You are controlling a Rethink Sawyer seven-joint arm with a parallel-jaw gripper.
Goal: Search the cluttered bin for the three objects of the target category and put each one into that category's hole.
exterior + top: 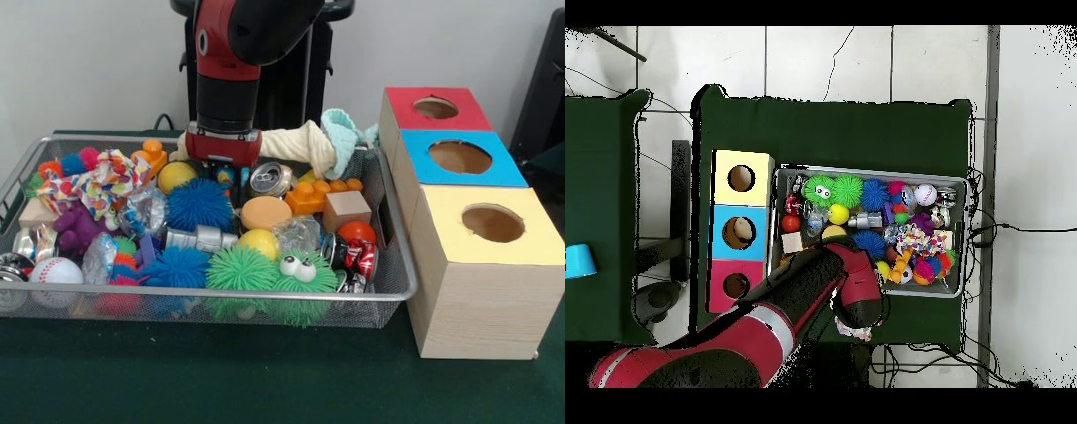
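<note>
On the green table (221, 380), a wire bin (388, 265) sits beside three boxes (481, 274); the gripper (222, 163) dips into toys, its grip hidden.

The arm (231, 62) is glossy red with black rounded joint covers. Its wrist is a ribbed black cylinder ending in a red collar. A pale band (770, 322) rings one link overhead.

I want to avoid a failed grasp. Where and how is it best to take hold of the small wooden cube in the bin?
Probably grip the wooden cube across two opposite flat sides, coming straight down from above. Its top face is exposed, while the orange block and red ball crowd it sideways.
</note>
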